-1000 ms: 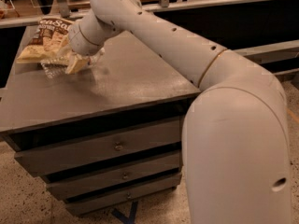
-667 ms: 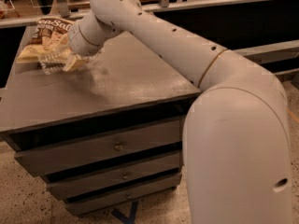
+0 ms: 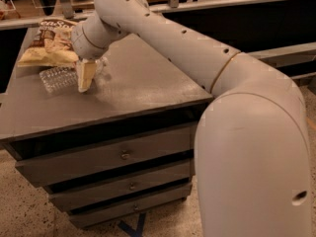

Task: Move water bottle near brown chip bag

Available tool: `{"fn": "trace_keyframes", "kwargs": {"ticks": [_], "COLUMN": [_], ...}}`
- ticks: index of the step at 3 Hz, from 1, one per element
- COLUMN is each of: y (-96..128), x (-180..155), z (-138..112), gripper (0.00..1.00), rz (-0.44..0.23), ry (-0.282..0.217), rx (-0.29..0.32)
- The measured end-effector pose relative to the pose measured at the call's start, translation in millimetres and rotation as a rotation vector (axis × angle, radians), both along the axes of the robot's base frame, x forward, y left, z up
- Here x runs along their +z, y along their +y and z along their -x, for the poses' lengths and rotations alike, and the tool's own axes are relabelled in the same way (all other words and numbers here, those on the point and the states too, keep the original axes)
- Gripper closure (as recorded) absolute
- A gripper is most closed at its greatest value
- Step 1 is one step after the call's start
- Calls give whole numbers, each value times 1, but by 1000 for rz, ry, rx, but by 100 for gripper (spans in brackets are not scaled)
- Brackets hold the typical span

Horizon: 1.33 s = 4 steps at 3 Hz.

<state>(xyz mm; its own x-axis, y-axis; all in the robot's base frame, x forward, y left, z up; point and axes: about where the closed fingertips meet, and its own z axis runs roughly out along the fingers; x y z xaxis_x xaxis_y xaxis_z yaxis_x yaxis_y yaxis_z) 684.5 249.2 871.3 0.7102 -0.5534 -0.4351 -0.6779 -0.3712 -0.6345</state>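
The brown chip bag [image 3: 47,43] lies at the far left corner of the grey cabinet top [image 3: 138,83]. The water bottle [image 3: 55,78] lies on its side just in front of the bag, close to its cream lower edge. My gripper [image 3: 85,77] points down at a slant over the bottle's right half, with its cream finger [image 3: 86,74] in front of the bottle and its tip at the cabinet top. The bottle's clear end sticks out to the right of the finger. The far finger is hidden.
The cabinet has three drawers [image 3: 123,154] below its top. My arm [image 3: 197,48] reaches across the top from the right. A railing and a dark wall [image 3: 237,19] stand behind the cabinet. A speckled floor [image 3: 24,211] lies below.
My gripper has opened fully and moved a little forward and right. The bottle has moved with it, slightly toward the front of the bag.
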Motion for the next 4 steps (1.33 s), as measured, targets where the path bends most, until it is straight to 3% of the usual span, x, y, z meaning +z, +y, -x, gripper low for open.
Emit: {"fn": "trace_keyframes", "kwargs": {"ticks": [2, 4], "y": [-1, -9], "x": [2, 16], "z": [0, -6], "gripper": [0, 0], "rz": [-9, -142], "ry": [-5, 21], "rx": [-17, -138]}}
